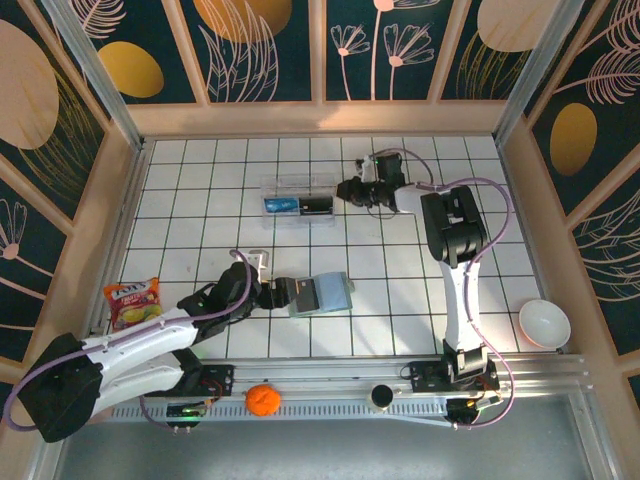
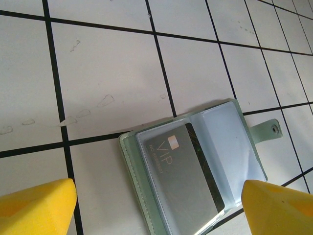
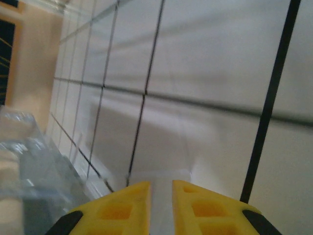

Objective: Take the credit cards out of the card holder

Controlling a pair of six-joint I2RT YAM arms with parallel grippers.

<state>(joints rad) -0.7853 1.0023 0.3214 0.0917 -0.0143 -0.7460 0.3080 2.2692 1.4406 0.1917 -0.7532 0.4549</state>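
My left gripper (image 2: 156,214) stands wide open with nothing in it. Its yellow fingertips (image 2: 36,205) sit far apart at either side of the near end of the card holder (image 2: 195,169), and I cannot tell whether the right tip touches the holder's corner. The small grey-green bifold card holder lies open and flat on the white tiled floor with black grout lines (image 1: 200,200), near the middle and just right of that gripper. A grey card marked VIP (image 2: 183,171) sits in a clear sleeve on its left half, the pale blue-grey right half looks bare, and the snap tab points right. My right gripper (image 3: 161,205) is at the far middle, just right of the clear plastic box holding blue and black items (image 1: 300,184). Its yellow fingers (image 3: 122,210) are nearly together, leaving a narrow slit. Something pale shows in that slit, but I cannot tell what it is or whether it is gripped. A red and yellow snack packet (image 1: 133,303) lies at the near left and a white bowl (image 1: 544,323) at the near right. An orange round object (image 1: 263,399) rests on the metal rail by the arm bases. Pale wooden frames edge the floor, with dark blue wall panels (image 1: 260,50) patterned in gold ovals and pink leaves.
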